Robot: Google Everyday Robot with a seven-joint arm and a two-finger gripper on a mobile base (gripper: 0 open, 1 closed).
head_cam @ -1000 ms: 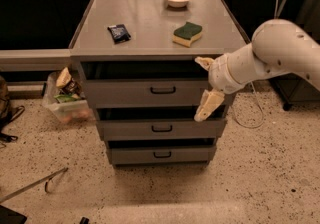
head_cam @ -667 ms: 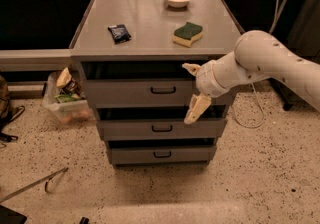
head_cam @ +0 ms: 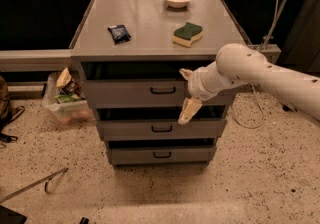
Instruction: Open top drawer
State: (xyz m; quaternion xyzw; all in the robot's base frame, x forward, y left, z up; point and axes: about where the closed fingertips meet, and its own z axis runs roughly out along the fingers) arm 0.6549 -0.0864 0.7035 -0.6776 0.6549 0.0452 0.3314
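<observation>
Right of the handle, the gripper edges in

Across the top drawer's (head_cam: 130, 94) front, the gripper (head_cam: 187, 93) has slid left since a second ago and now hangs just beside the black handle (head_cam: 162, 89). Its fingers are spread wide, holding nothing. The drawer sits directly under the tabletop (head_cam: 150, 13), front unmoved.

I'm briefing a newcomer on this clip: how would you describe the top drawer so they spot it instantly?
Find the grey cabinet at centre. Of its three stacked drawers, the top drawer is highest. Its front is tallest, and the open gripper hovers beside its black handle.
</observation>
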